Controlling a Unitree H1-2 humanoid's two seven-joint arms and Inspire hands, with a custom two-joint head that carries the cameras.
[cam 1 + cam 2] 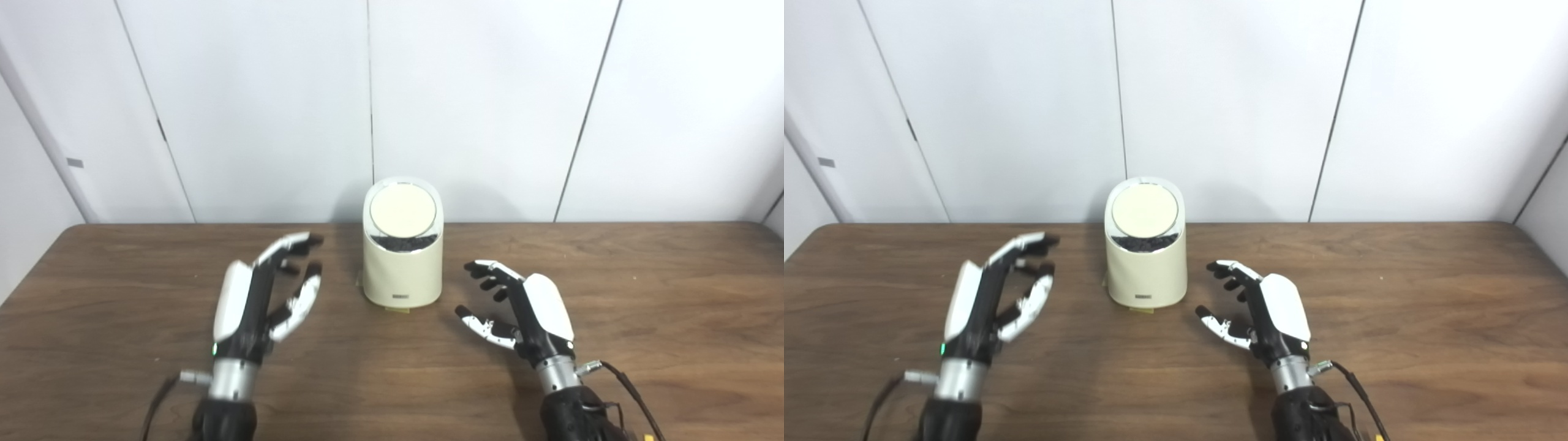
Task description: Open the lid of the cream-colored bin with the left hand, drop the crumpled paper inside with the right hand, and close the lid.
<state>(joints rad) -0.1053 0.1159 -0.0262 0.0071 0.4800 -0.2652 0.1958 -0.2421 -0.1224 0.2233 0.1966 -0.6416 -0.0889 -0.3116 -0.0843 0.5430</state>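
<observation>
Cream-colored bin (402, 260) standing upright on the brown wooden table (643, 294), near the far edge and in front of the white wall panels (490, 104). Its round lid (403, 211) sits on top, tilted toward the cameras, with a dark band visible just below the disc. A small yellowish tab (397, 309) shows at the foot of the bin.

The bin lies between the 2 robot hands and farther from the robot than either, apart from both. The left robot hand (269, 294) hovers to the bin's left, fingers partly curled and pointing toward the wall, palm turned inward toward the bin, holding nothing. The right robot hand (520, 303) is to the bin's right, fingers loosely curled and apart, palm facing left, likewise empty. Both forearms enter from the bottom edge, with cables (631, 392) trailing from the wrists.
</observation>
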